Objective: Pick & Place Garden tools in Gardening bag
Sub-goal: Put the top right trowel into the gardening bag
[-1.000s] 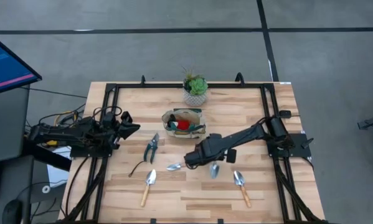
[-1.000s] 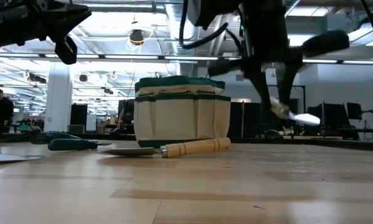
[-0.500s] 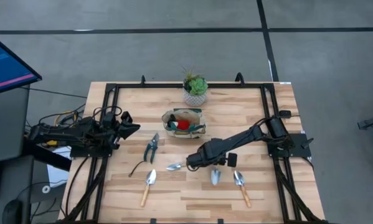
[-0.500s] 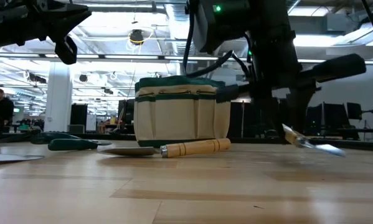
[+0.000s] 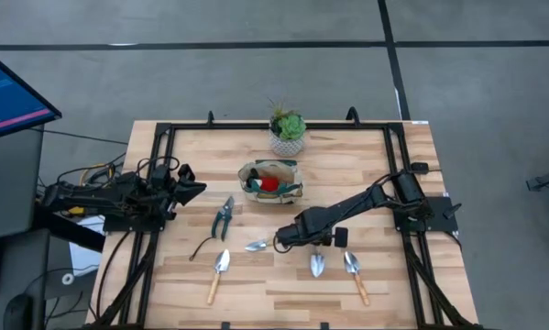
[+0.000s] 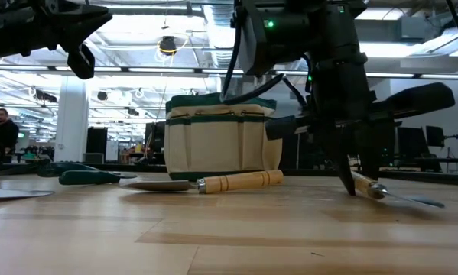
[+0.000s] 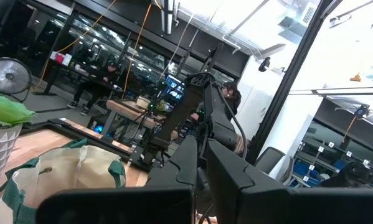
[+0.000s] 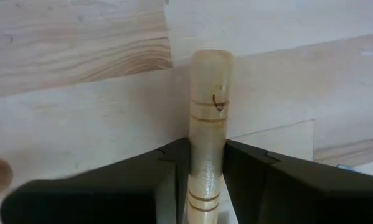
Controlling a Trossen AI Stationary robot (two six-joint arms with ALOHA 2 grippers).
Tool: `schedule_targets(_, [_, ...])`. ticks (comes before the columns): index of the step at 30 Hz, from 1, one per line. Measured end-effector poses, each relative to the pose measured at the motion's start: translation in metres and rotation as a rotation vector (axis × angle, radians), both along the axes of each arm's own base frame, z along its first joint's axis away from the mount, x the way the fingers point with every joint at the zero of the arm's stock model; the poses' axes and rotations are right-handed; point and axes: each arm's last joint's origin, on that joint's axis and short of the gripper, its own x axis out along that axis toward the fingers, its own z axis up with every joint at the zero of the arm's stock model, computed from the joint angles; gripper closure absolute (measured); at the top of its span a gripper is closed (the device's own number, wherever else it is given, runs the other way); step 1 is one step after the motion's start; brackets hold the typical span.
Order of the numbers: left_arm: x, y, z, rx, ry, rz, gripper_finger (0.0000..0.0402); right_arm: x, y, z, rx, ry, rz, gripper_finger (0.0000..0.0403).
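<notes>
Bare table [image 5: 402, 275] right of the trowels [image 5: 355, 273]; right arm [image 5: 347, 206] across bag's [image 5: 269, 181] front-right approach.

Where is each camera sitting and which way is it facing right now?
High view: overhead, straight down; both arms show, right gripper on a trowel.
Low view: table height, level toward the gardening bag; arms enter from above.
Left wrist view: looks past dark fingers toward the bag.
Right wrist view: looks down at the trowel's handle, fingers beside it.
High and low views share bag and trowel.
</notes>
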Motion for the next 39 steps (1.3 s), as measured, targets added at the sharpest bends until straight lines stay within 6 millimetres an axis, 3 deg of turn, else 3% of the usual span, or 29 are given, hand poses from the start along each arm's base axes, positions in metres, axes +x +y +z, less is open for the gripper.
schedule_targets(16, [0.000, 0.000, 0.000, 0.000, 0.000, 0.000, 0.0394, -0.001, -0.002, 0.002, -0.028, -0.003, 0.060, 0.0239])
schedule_targets(33, [0.000, 0.000, 0.000, 0.000, 0.000, 0.000, 0.0394, 0.010, -0.022, 0.002, -0.018, -0.057, 0.231, 0.0246])
schedule_targets(39, [0.000, 0.000, 0.000, 0.000, 0.000, 0.000, 0.0394, 0.014, -0.032, 0.002, -0.019, -0.079, 0.369, 0.0241])
